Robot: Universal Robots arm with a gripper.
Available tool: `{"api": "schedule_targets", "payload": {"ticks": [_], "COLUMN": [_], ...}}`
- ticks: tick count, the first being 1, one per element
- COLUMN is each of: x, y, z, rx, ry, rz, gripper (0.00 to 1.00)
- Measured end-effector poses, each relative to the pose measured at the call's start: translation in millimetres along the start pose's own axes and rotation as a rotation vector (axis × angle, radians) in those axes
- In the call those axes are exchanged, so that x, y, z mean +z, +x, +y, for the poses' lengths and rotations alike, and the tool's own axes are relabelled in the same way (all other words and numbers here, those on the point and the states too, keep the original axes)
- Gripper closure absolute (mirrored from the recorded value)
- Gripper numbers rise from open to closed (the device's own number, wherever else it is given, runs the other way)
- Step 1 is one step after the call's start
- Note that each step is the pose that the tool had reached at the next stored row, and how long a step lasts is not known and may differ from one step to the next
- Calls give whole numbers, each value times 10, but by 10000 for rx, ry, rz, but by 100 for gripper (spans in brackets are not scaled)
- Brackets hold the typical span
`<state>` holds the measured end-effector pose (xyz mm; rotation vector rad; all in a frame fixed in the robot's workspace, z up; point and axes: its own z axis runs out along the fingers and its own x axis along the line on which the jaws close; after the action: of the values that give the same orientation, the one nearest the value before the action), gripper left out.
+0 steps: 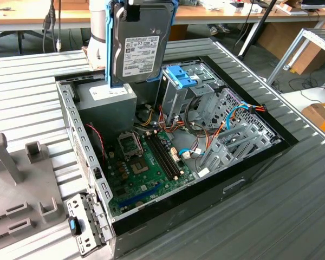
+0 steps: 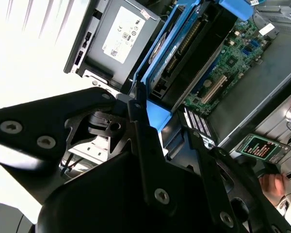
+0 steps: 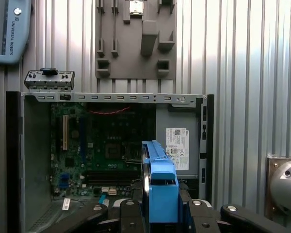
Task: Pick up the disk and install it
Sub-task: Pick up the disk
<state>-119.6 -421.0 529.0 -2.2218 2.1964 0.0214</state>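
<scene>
My gripper is shut on the disk and holds it upright by its upper end, in the air above the back left corner of the open computer case. The disk is a grey drive with a white label, framed by blue carrier rails. In the first wrist view the disk appears edge-on between the black fingers of the gripper, above the case interior. In the second wrist view the disk extends away from the gripper towards the motherboard.
Inside the case lie the motherboard, a grey power supply and a tall metal cage with a blue latch. A grey fixture and a bracket with a blue clip sit at the exterior view's left. A person's hand is nearby.
</scene>
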Motion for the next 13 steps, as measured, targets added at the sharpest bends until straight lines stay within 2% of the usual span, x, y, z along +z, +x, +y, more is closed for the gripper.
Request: {"api": "schedule_targets", "payload": {"ticks": [4,6,10,13], "x": [-1,-1,3,6], "y": [55,107,109,111], "z": [-55,-104,-154,-248], "rx": [1,0,-1,-1], "ry": [0,0,1,0], "rz": [0,1,9,11], "gripper": [64,64,64,64]}}
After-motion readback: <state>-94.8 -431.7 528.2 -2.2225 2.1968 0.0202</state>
